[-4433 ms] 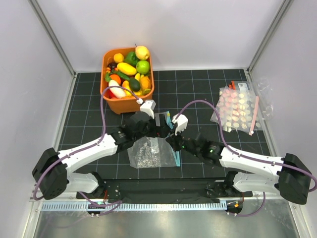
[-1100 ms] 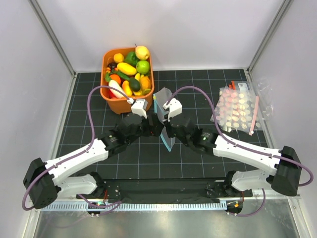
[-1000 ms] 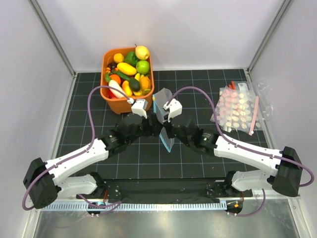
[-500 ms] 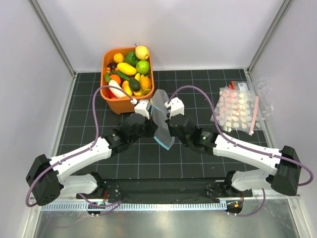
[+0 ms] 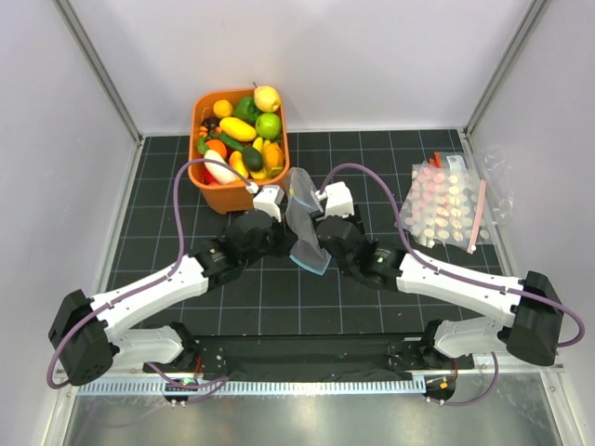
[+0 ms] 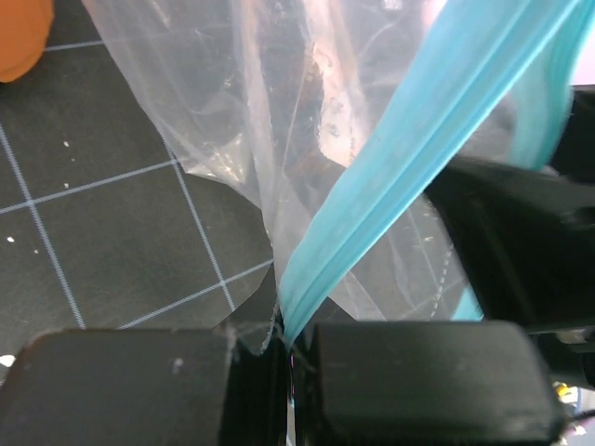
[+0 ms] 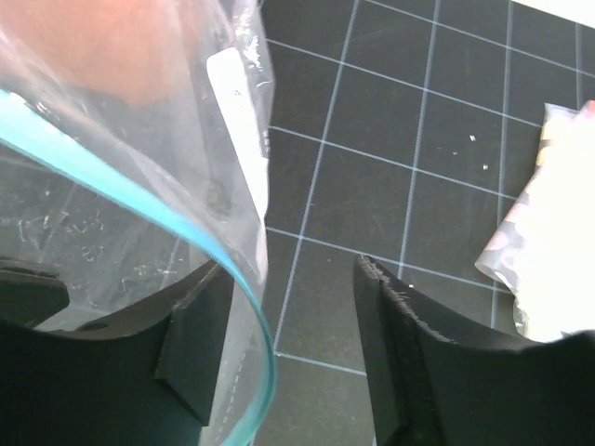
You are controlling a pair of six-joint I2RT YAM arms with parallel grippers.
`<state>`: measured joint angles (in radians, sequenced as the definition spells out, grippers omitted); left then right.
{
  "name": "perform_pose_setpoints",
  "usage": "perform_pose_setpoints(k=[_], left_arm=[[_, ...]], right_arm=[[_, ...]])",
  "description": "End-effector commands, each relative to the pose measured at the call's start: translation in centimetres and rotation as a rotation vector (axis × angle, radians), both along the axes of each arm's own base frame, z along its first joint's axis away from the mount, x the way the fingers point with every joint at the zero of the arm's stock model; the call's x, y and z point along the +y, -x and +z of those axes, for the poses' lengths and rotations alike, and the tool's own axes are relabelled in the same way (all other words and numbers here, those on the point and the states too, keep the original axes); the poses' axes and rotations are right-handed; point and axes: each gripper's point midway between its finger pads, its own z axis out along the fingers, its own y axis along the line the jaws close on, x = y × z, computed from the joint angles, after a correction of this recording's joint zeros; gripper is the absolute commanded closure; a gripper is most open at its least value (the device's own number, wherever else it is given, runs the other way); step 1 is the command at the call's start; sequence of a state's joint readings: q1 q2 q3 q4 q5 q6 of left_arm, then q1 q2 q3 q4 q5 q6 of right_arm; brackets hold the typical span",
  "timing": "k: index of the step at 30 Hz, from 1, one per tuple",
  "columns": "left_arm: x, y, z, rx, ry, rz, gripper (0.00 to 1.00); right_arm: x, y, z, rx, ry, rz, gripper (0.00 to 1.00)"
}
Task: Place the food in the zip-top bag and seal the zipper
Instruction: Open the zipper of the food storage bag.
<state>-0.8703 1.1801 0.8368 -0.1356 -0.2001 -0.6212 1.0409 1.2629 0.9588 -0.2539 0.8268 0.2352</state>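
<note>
The zip-top bag (image 5: pixel 301 212) hangs tilted above the mat between my two grippers, its teal zipper (image 5: pixel 310 262) at the low end. My left gripper (image 5: pixel 282 240) is shut on the zipper (image 6: pixel 390 177), which is pinched between the jaws and runs up to the right. My right gripper (image 7: pixel 293 325) stands open. The zipper (image 7: pixel 139 190) curves past its left finger (image 7: pixel 200 339), and the bag's edge lies between the jaws. The food (image 5: pixel 244 130), a heap of glossy toy fruits and vegetables, fills the orange basket (image 5: pixel 198 111) behind the grippers. The bag looks empty.
Crinkled clear packs with pink dots (image 5: pixel 446 204) lie at the right on the black grid mat (image 5: pixel 167 214), and their edge shows in the right wrist view (image 7: pixel 548 232). The basket's corner (image 6: pixel 19 37) is close on the left. White walls enclose the mat.
My left gripper has shut on the bag's zipper. My right gripper has opened and let go. The bag hangs slanted between the arms.
</note>
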Motion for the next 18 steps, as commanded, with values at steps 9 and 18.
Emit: perform_pose_setpoints(k=[9,18], left_arm=[[-0.7,0.4,3.1,-0.037,0.081,-0.036,1.00],[-1.2,0.5,2.9,-0.028,0.092,-0.054,1.00]], right_arm=[[2.5,-1.3,-0.3,-0.019,-0.024,0.008,0.41],[-1.9,-1.6,2.1,-0.088,0.062,-0.191,0.84]])
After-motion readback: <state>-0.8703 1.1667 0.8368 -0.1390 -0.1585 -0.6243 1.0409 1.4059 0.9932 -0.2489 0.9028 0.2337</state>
